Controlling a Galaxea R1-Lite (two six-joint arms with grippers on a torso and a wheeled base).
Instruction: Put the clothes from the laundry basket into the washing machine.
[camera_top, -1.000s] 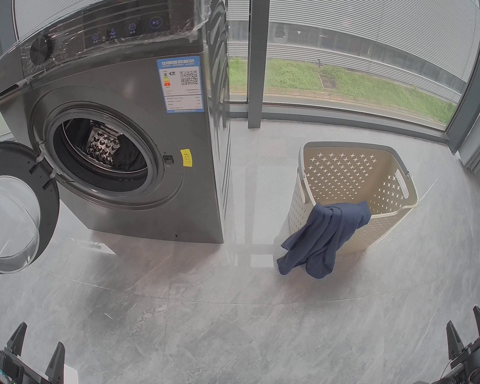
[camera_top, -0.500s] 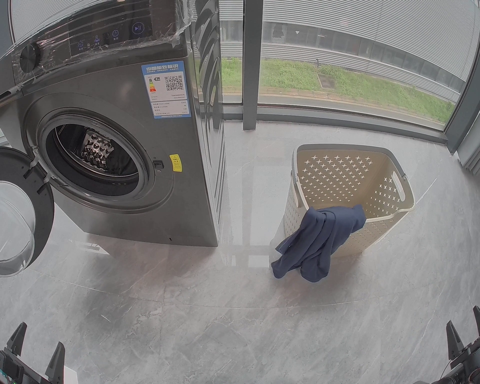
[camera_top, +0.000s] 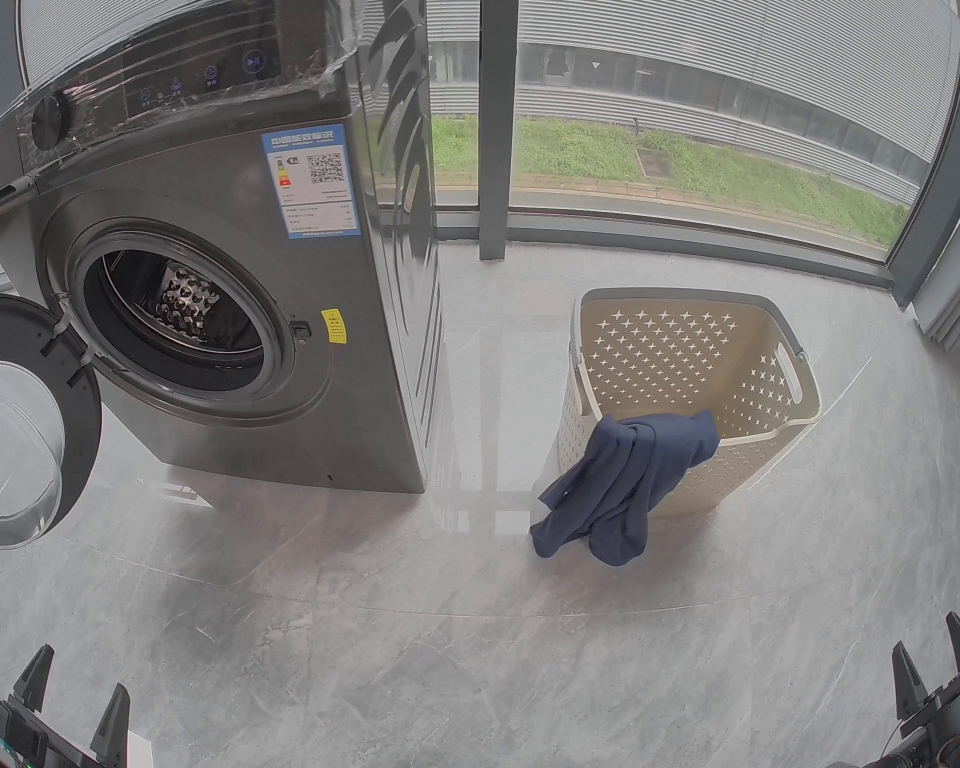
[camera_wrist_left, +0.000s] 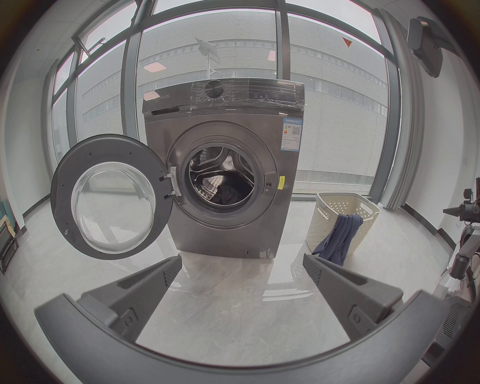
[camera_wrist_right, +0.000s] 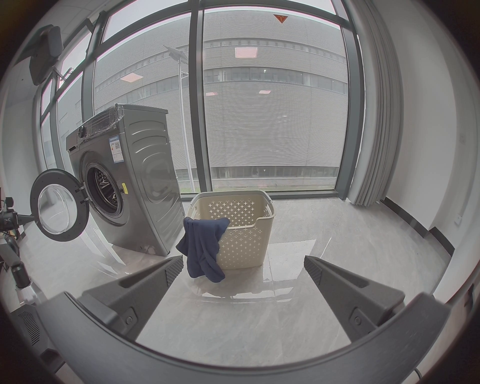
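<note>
Whole head view slid left: camera turning, objects unmoved. Blue garment (camera_top: 620, 485) drapes over the near rim of the laundry basket (camera_top: 700, 298), easy to pinch. Washing machine (camera_top: 300, 330) far left, door (camera_top: 40, 440) open for loading. Left gripper (camera_top: 80, 680) and right gripper (camera_top: 928, 640) near, spread, empty.

Glossy grey marble-look floor (camera_top: 420, 650), mirroring daylight. Floor-to-ceiling windows (camera_wrist_right: 272, 60) in dark frames, with a grass strip (camera_top: 720, 170) and a grey ribbed building (camera_top: 760, 60) beyond. Pale curtain (camera_wrist_right: 374, 115) gathered beside a white wall (camera_wrist_right: 440, 140) with dark skirting.

Window (camera_top: 720, 120) daylight, glare on floor (camera_top: 512, 521)
</note>
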